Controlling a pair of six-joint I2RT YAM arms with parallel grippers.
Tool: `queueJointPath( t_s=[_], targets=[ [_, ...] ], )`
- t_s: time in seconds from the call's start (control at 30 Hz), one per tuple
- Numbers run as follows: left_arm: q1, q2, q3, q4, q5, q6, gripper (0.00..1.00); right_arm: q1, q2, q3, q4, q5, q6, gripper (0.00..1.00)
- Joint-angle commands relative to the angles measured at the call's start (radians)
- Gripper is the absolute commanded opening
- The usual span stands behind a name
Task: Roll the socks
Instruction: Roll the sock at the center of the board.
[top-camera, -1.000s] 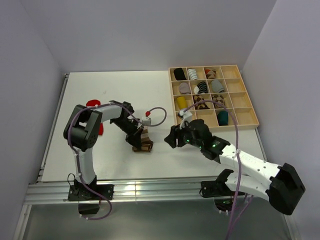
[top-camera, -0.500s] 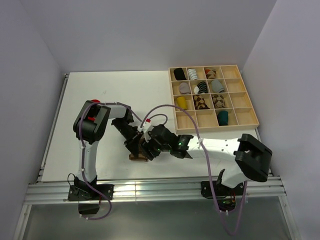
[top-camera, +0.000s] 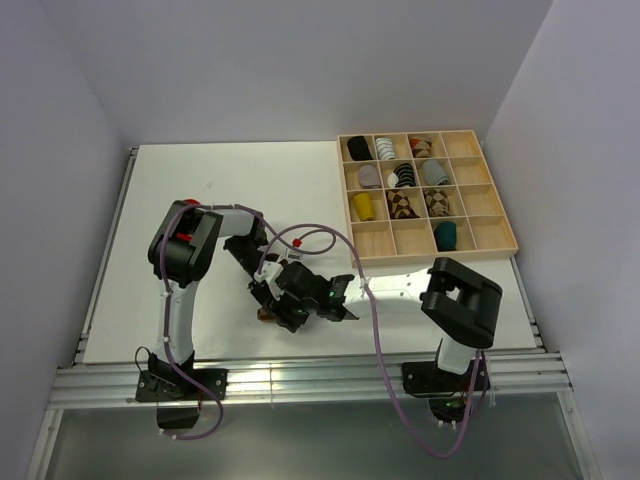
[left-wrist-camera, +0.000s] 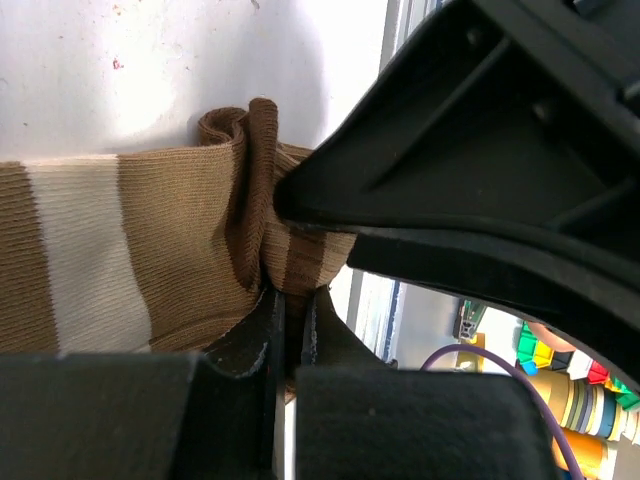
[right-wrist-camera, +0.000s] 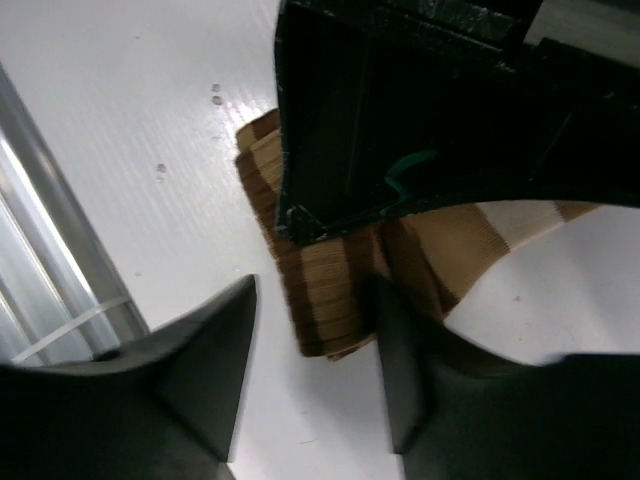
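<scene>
No legible text, labels, brands or numbers anywhere: arms, socks, tray and surface all unmarked.

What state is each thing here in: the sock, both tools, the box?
Striped sock: bunched at one end, lying on the table.
Left tool: shut on the striped sock.
Right tool: open, over the sock's bunched end.
Wooden box: partly filled, some compartments empty.
</scene>
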Motion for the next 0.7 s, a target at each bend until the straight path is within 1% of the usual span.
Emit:
queueJointPath(
  t_s=[0.0,0.03,0.1,0.13,0.2,0.23,0.3,0.37,0.4,0.47,0.5,0.53,0.57,0.6,0.67],
  targets=[
    [-0.005,0.016,0.017,0.066,-0.082,0.046,0.01,0.009,0.022,0.04,0.006,0.028,-0.003,0.52],
    [-0.005,0.013,0.017,0.071,-0.083,0.041,0.02,0.008,0.027,0.038,0.006,0.038,-0.002,0.48],
    [-0.004,-0.003,0.014,0.089,-0.082,0.026,0.05,0.006,0.047,0.038,0.006,0.043,0.011,0.38],
    [-0.004,-0.009,0.014,0.097,-0.079,0.02,0.09,0.006,0.054,0.038,0.006,0.043,0.015,0.24],
    [-0.004,-0.036,0.01,0.123,-0.065,-0.011,0.13,0.005,0.07,0.033,0.035,0.041,0.037,0.11],
    [-0.004,-0.05,0.007,0.134,-0.06,-0.02,0.17,0.003,0.082,0.029,0.038,0.037,0.043,0.04],
    [-0.002,-0.096,-0.007,0.175,-0.037,-0.054,0.19,-0.009,0.085,0.009,0.056,0.025,0.069,0.0],
    [-0.001,-0.151,-0.018,0.213,-0.02,-0.083,0.22,-0.033,0.091,-0.003,0.053,-0.007,0.1,0.0],
    [0.005,-0.171,-0.033,0.263,0.001,-0.127,0.24,-0.044,0.094,-0.006,0.052,-0.023,0.109,0.0],
    [0.011,-0.229,-0.05,0.323,0.03,-0.16,0.24,-0.084,0.091,-0.025,0.06,-0.075,0.141,0.0],
    [0.019,-0.251,-0.076,0.36,0.05,-0.221,0.25,-0.098,0.091,-0.029,0.066,-0.104,0.152,0.0],
    [0.024,-0.27,-0.09,0.434,0.059,-0.241,0.25,-0.112,0.091,-0.036,0.067,-0.122,0.169,0.0],
    [0.027,-0.308,-0.102,0.472,0.056,-0.267,0.25,-0.126,0.09,-0.04,0.067,-0.138,0.173,0.0],
    [0.031,-0.328,-0.133,0.527,0.049,-0.339,0.25,-0.144,0.091,-0.04,0.058,-0.162,0.178,0.0],
    [0.036,-0.381,-0.159,0.642,0.015,-0.382,0.25,-0.158,0.096,-0.034,0.044,-0.178,0.187,0.0]
  ],
)
